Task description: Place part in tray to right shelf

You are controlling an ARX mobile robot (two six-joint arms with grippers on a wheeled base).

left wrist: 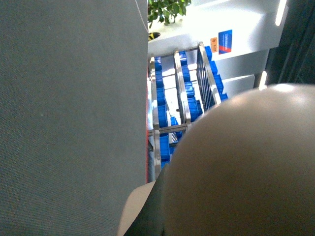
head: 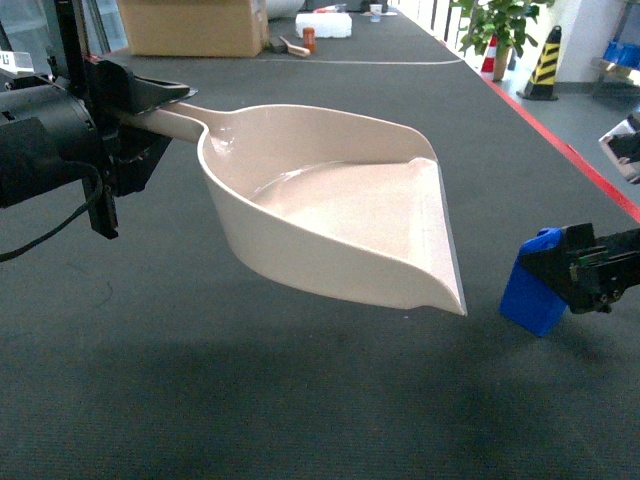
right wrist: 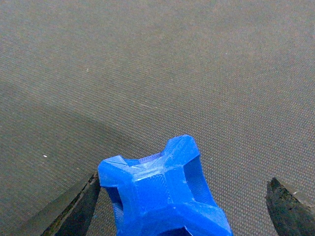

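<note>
The tray (head: 340, 215), a cream dustpan-shaped scoop, hangs above the dark mat with its mouth toward the right. My left gripper (head: 150, 108) is shut on its handle at the upper left. The tray's underside (left wrist: 246, 172) fills the lower right of the left wrist view. The part (head: 535, 290), a small bright-blue block, is tilted just right of the tray's mouth, with my right gripper (head: 575, 270) open around it. In the right wrist view the part (right wrist: 162, 196) shows its cross-shaped end; the left finger (right wrist: 81, 209) lies against it. The right shelf (left wrist: 182, 98) is a steel rack beyond the table edge.
A cardboard box (head: 195, 25), a white container (head: 323, 24) and a small orange item (head: 309, 40) sit at the far end of the mat. A red stripe (head: 570, 150) marks the table's right edge. Blue crates (left wrist: 192, 103) sit in the rack.
</note>
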